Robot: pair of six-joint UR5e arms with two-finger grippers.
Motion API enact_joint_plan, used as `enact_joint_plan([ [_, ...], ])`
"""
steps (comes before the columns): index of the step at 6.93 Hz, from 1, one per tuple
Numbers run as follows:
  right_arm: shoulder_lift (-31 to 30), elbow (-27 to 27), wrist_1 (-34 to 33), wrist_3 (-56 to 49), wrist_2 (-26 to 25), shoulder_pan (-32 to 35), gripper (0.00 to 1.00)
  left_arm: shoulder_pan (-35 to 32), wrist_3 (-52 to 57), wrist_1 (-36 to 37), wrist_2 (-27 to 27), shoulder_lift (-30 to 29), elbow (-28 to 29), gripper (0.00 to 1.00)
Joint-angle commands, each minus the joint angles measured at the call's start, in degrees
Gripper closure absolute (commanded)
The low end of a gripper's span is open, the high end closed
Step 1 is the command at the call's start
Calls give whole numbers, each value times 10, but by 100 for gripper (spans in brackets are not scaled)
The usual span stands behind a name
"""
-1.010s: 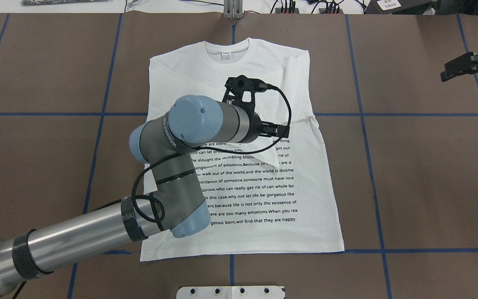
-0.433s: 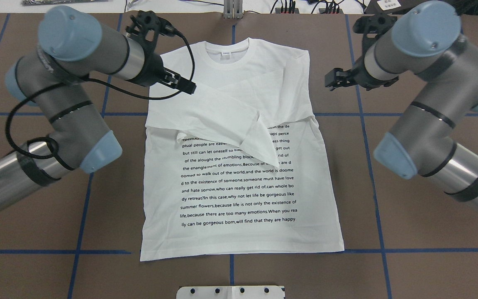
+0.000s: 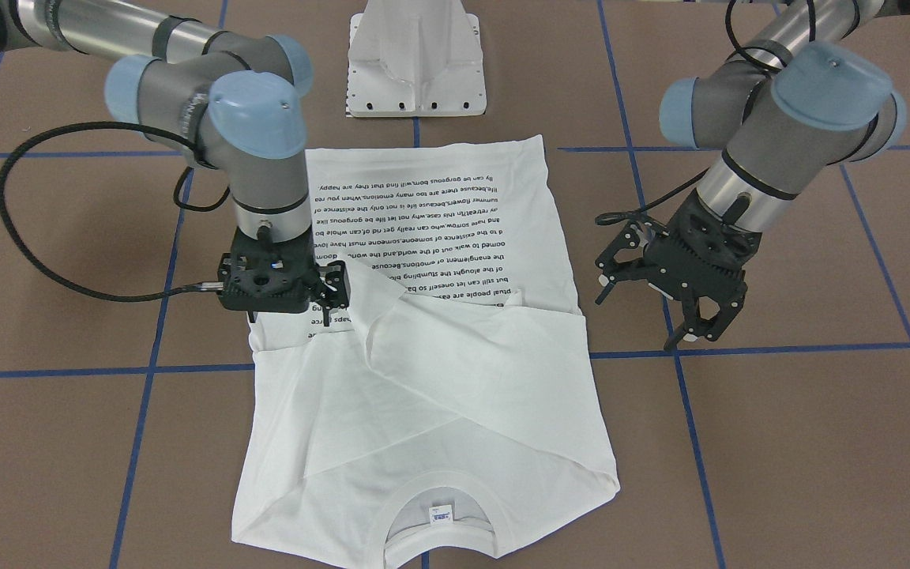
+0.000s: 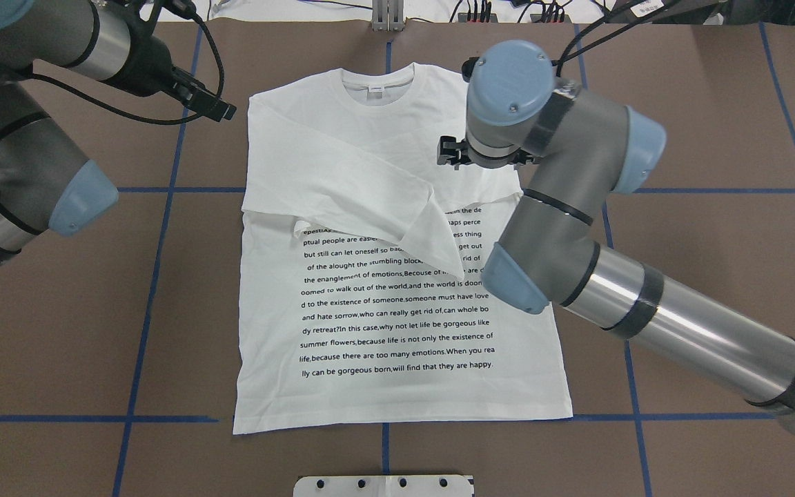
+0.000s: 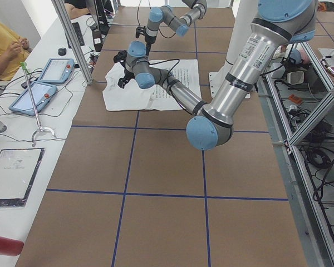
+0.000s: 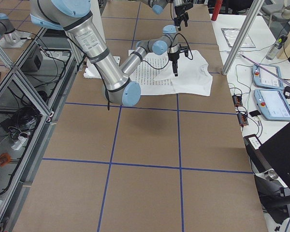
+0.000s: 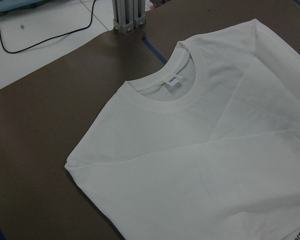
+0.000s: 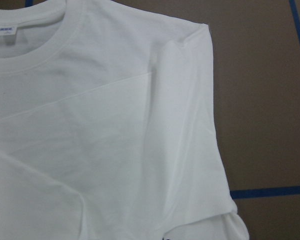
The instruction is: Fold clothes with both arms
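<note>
left gripper (image 3: pixel 648 312): claws spread, now clear of T-shirt (image 4: pixel 397 386) at 10 o'clock | right gripper (image 3: pixel 329 300): moved in over the 2 o'clock shoulder, closure unclear

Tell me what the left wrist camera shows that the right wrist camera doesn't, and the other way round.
Only the left wrist view shows the grey metal post, the thin black cable on the white surface beyond the table, and the white cotton T-shirt shoulder on the robot's left. Only the right wrist view shows the opposite shoulder up close. Both show the ribbed round collar, the small neck label, the brown table covering and blue tape lines. Neither shows a pincer.
</note>
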Motion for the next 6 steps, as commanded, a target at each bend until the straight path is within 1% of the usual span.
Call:
enact_joint_plan([
  [1, 98, -126, -15, 70, -55, -49, 0, -7, 10, -1, -7, 4, 0, 0],
  [2, 121, -156, -16, 86, -63, -63, 0, -7, 7, -1, -6, 5, 0, 0],
  [3, 118, -158, -18, 90, -69, -73, 0, -6, 5, -1, -7, 8, 0, 0],
  [4, 112, -172, -19, 87, -93, -84, 0, -6, 4, -1, -6, 9, 0, 0],
  [5, 114, -176, -57, 80, -110, -92, 0, -6, 4, -1, -6, 10, 0, 0],
  [6, 112, -174, -88, 68, -112, -93, 0, -6, 4, -1, -6, 10, 0, 0],
])
